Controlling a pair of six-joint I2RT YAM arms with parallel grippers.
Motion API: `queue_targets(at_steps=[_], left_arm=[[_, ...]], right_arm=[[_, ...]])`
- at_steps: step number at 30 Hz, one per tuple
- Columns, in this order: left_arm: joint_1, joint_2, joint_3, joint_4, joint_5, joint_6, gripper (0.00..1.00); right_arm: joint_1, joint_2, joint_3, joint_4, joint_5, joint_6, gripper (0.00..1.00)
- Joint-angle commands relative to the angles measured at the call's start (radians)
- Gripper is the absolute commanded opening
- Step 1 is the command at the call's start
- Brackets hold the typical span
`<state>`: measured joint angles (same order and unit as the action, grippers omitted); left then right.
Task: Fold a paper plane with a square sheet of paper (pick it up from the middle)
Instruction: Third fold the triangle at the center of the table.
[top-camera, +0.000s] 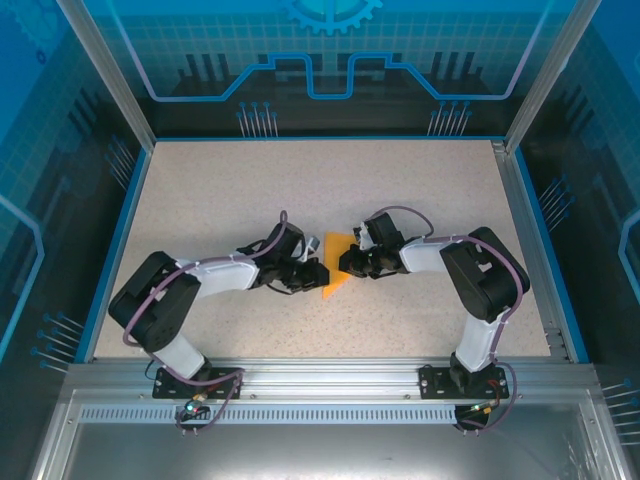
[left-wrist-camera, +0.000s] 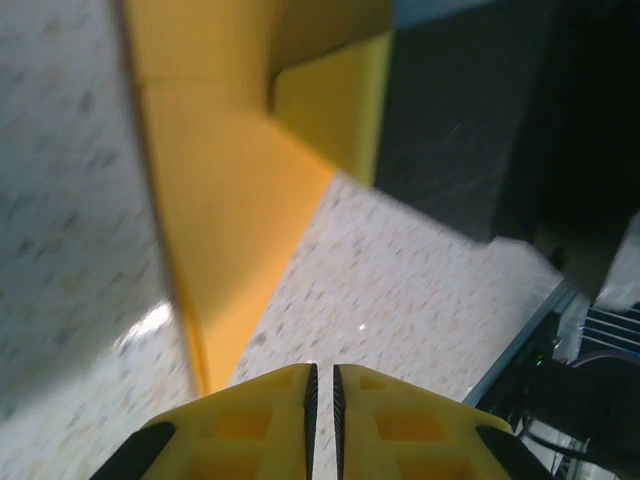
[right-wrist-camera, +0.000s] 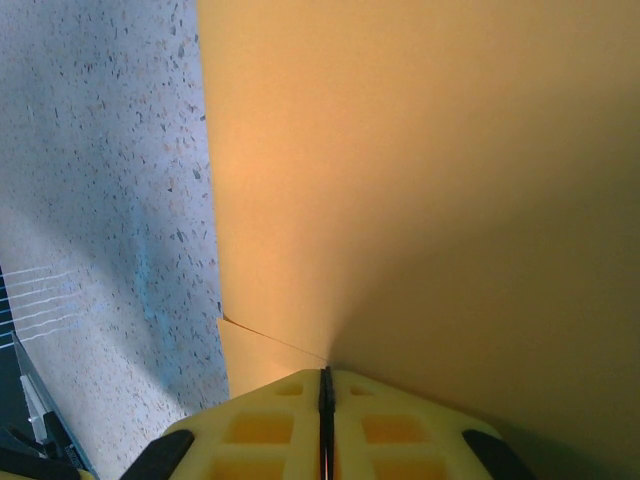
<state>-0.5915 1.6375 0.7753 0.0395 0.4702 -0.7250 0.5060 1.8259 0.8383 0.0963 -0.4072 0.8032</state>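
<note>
Lying near the middle of the speckled counter (top-camera: 300, 190), the folded orange paper (top-camera: 333, 283) shows from above as a small pointed shape, its tip toward the arms' bases. The left arm (top-camera: 225, 272) reaches in from the paper's left side and the right arm (top-camera: 440, 255) from its right. Their jaws meet over it: the left jaws at its left edge, the right jaws on its upper right part.

From the left wrist, the paper (left-wrist-camera: 225, 200) lies ahead of the jaws as a long wedge narrowing to a tip that ends just to the left of the yellow fingers (left-wrist-camera: 250, 425). A folded flap sits at the paper's far end. The left jaws are drawn nearly together, with only a thin slit between the ribbed pads and nothing in it — the paper is beside them, not between them. Whether the tip touches a finger I cannot tell. A dark, blurred body stands over the paper's far right corner.

From the right wrist, the paper (right-wrist-camera: 430, 180) spreads wide ahead and runs right up to the seam between the yellow fingers (right-wrist-camera: 260, 430). The right jaws are nearly closed — whether they grip the paper I cannot tell. A fine crease runs from the paper's left edge to that seam, and bare counter lies to the paper's left.
</note>
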Motion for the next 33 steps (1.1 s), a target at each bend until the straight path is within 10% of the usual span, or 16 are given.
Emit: queue_targets(at_steps=[1,20,33], left_arm=[[0.006,0.075,0.049,0.051,0.039,0.004,0.16],[0.008,0.205,0.046,-0.081,-0.047,0.102,0.15],[0.008,0.208,0.053,-0.083,-0.043,0.099,0.14]], right_arm=[[0.007,0.038,-0.008,-0.095,0.066,-0.015,0.11],[0.023,-0.198,-0.029,-0.116,0.063,-0.011,0.13],[0.073,-0.054,-0.113,0.047,0.026,0.051,0.1]])
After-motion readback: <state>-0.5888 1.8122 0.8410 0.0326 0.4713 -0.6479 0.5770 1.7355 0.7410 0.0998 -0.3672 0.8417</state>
